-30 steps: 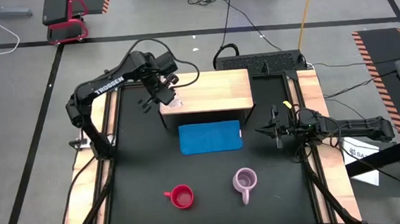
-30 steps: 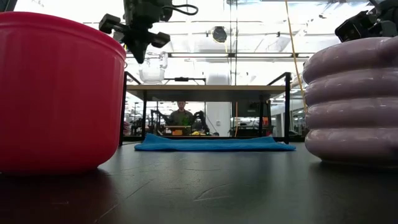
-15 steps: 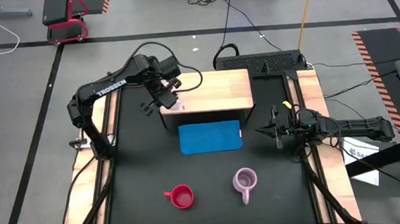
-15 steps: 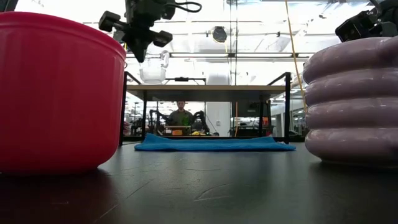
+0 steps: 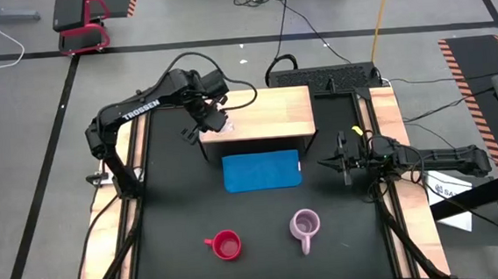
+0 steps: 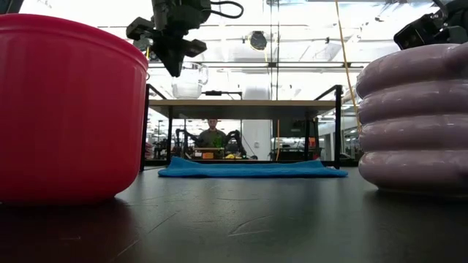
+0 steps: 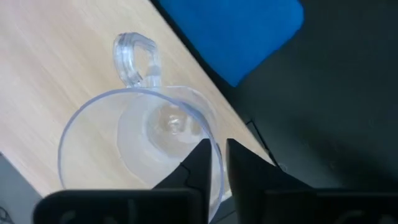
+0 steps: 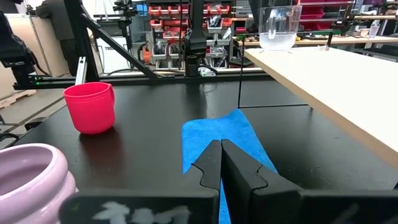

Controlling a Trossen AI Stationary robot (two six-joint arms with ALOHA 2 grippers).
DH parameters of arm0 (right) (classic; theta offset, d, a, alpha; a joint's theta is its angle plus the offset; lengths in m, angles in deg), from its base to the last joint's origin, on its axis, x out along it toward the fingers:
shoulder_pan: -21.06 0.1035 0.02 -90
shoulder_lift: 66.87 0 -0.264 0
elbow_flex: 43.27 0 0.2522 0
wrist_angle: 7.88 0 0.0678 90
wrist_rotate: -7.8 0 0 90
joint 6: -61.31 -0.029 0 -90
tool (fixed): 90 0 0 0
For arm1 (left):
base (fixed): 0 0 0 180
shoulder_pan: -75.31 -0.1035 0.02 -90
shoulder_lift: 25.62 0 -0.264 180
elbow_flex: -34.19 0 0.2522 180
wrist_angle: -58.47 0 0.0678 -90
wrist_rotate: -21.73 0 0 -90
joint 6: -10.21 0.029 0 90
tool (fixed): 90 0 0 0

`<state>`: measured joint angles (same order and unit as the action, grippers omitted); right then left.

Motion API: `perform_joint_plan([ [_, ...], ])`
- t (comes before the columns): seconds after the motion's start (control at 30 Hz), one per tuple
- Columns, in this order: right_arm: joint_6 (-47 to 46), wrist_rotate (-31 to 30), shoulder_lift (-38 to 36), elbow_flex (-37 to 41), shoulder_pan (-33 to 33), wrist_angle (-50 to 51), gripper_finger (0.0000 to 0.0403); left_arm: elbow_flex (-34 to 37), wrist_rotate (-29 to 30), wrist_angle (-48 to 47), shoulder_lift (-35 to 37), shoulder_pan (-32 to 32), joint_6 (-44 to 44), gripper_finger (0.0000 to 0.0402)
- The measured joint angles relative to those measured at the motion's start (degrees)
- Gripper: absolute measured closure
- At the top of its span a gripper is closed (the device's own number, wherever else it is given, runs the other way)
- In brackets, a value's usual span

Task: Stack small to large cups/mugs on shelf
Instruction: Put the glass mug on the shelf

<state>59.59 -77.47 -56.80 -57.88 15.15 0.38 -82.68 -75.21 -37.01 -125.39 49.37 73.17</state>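
My left gripper (image 5: 212, 120) is shut on the small clear glass cup (image 7: 137, 143), which hangs over the left near part of the light wooden shelf (image 5: 269, 112). In the low view the cup (image 6: 189, 80) hangs just above the shelf top (image 6: 248, 104). The red mug (image 5: 226, 245) and the ribbed lilac mug (image 5: 305, 226) stand upright on the black table near its front edge. My right gripper (image 5: 338, 161) is shut and empty, low at the table's right side. My left gripper pinches the glass cup's rim (image 7: 216, 165), one finger (image 7: 196, 163) inside the cup and one (image 7: 245, 165) outside. The hold is about a quarter-turn round the rim from the handle (image 7: 134, 56). The fingers come from above, pointing down. The cup hangs upright, mouth up, a little above the shelf.
A flat blue mat (image 5: 262, 171) lies on the table just in front of the shelf. The shelf top to the right of the cup is bare wood. Dark side frames (image 6: 144, 131) carry the shelf. Cables and a dark box lie behind it.
My left gripper has carried the glass cup a little toward the table's right edge over the shelf top. The cup stays upright in the hold.
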Motion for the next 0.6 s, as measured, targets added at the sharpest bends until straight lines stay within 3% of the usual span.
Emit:
perform_joint_plan([
  [0.43, 0.02, 0.04, 0.0, -0.01, 0.0, -0.01, 0.0403, -0.07, 2.65, 1.91, 1.43, 0.67, -3.33, 0.028],
  [0.6, 0.02, 0.04, 0.0, 0.0, 0.0, -0.02, 0.0403, -3.2, 2.6, 1.81, 2.19, 1.33, -5.16, 0.0254],
])
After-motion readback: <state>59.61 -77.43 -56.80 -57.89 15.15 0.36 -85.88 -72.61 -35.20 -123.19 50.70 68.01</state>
